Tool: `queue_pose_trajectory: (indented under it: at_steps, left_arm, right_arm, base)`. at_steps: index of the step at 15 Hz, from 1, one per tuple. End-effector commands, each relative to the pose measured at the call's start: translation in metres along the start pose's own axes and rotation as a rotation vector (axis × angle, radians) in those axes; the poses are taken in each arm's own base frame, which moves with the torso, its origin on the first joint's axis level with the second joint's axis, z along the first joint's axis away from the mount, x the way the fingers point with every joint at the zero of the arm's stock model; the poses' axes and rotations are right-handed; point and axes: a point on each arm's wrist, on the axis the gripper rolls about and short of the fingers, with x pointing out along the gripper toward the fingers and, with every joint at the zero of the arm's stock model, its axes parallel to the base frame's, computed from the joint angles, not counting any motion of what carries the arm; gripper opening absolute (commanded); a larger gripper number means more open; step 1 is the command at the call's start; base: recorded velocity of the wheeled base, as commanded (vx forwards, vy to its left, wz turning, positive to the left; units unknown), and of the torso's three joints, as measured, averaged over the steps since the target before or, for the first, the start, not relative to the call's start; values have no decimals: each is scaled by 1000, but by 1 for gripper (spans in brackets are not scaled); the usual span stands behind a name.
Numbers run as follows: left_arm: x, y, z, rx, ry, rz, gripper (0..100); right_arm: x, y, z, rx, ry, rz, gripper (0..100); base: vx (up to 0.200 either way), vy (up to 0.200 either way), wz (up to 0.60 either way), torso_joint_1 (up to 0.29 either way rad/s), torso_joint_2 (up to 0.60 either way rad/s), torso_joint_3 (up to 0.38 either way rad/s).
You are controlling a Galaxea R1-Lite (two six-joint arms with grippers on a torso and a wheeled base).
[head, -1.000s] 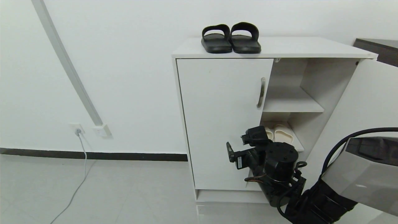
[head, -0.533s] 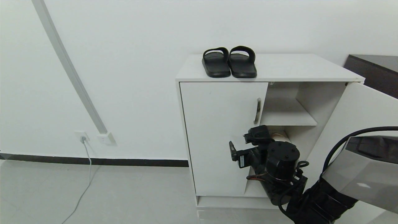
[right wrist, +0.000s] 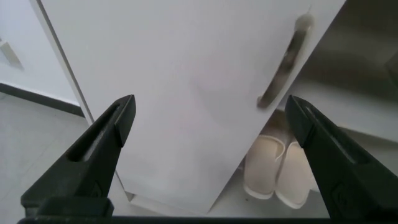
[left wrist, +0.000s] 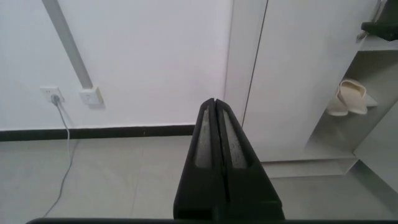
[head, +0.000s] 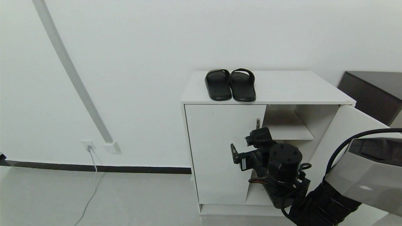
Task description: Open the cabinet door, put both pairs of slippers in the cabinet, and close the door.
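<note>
Here's a plain white painted wall [head: 141, 47] taking up most of the scene, evenly lit, with no hard shadows. A flat grey plastic trunking strip [head: 67, 67] slants down across it and ends at a small white square wall box [head: 112, 147]. Just beside that box sits a white wall socket [head: 88, 146] with a plug in it. A thin grey cable [head: 92, 175] drops from the plug, crosses the black skirting band [head: 94, 169] at the foot of the wall and trails over the pale grey smooth floor [head: 125, 201], which has a soft sheen. Over on the right edge, a dark brown flat-topped piece of furniture [head: 370, 91] stands by the wall.
</note>
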Motion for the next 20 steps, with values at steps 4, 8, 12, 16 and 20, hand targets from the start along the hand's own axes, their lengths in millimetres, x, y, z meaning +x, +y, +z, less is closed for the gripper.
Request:
queue_pose_trajectory:
  at_steps: [4,8,12,16,20]
  left_arm:
    - [0,0,0,0,2,0,0]
    - [0,0,0,0,2,0,0]
    - [0,0,0,0,2,0,0]
    - [0,0,0,3,2,0,0]
    - [0,0,0,3,2,0,0]
  right_arm:
    - [0,0,-1,-4,2,-1,100]
    - [0,1,-4,-42,-49,16,100]
    - [2,7,4,-50,-76,42,100]
    - [3,21,46,46,40,85,100]
    - [14,27,77,100,106,18,100]
  base:
    - [0,0,0,214,-524,-306]
    - [0,0,0,127,-289,-169]
    - [0,0,0,5,-14,-7]
    - [0,0,0,0,0,0]
    - [0,0,0,0,0,0]
